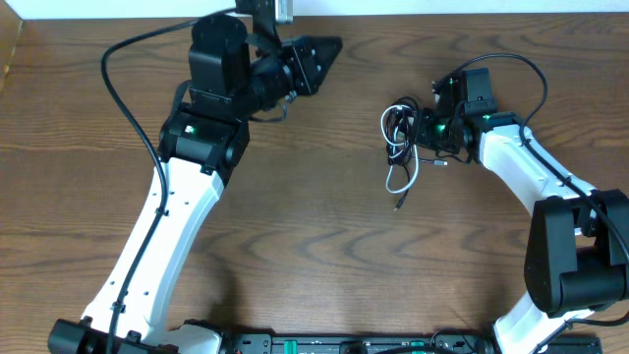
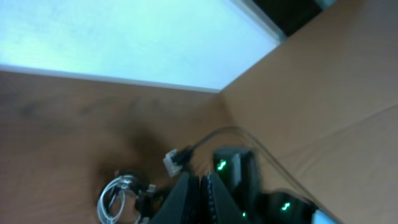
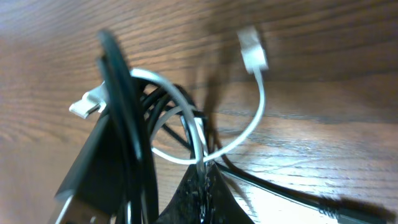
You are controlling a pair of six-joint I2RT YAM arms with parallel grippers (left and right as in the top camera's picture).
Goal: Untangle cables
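1. The cables (image 1: 398,147), black and white looped into one bundle, lie on the table (image 1: 314,256) right of centre, with a white plug (image 3: 252,53) trailing free.
2. The right gripper (image 1: 426,133) is clamped on the bundle, the white cord pinched at its tips.
3. The left gripper (image 1: 316,61) hangs well apart, closed on nothing.
4. Separating has probably barely begun; next, the left gripper must open, reach over and take one cord.

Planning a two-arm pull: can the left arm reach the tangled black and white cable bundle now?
Probably yes: bare wooden table lies between the left gripper and the black and white cable bundle, though the right gripper grips its far side.
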